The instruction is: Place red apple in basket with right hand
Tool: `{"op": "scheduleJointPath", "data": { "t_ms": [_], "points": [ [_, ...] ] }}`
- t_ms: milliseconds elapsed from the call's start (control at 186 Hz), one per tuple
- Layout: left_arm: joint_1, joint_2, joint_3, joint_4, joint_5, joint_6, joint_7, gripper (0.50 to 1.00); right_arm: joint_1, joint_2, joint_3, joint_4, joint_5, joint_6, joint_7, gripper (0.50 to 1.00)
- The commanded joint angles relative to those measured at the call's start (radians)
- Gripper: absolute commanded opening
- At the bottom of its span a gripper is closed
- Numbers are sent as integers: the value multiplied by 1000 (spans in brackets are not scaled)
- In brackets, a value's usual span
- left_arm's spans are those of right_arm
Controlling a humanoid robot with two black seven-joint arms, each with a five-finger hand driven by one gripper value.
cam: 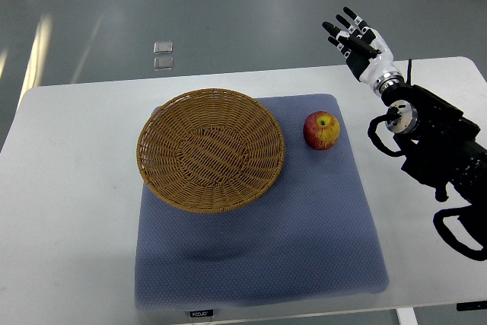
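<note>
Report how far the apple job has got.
Done: nothing yet. The red apple sits on the blue mat, just right of the wicker basket, which holds nothing.

In hand: the right hand is raised beyond the table's far edge, fingers spread, holding nothing and well clear of the apple.

Left: reach down to the apple, grasp it, carry it left over the basket rim and release it.

A: Where does the one view sit?

B: High on the robot's own side, looking steeply down over the counter (68, 188) (its near edge runs along the bottom, its far edge gives way to grey floor (228, 13) above).

A: How close?

B: Fairly close; the counter fills most of the frame, its right side cut off. No second view shares the scene.
</note>
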Motion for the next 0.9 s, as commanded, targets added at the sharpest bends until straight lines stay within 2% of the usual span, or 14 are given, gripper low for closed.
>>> {"op": "scheduleJointPath", "data": {
  "t_ms": [0,894],
  "points": [
    [0,0,0,2,0,0,0,1000,2,0,0,0,0,-1,0,921],
    [0,0,0,7,0,0,0,1000,0,0,-11,0,-2,-2,2,921]
  ]
}}
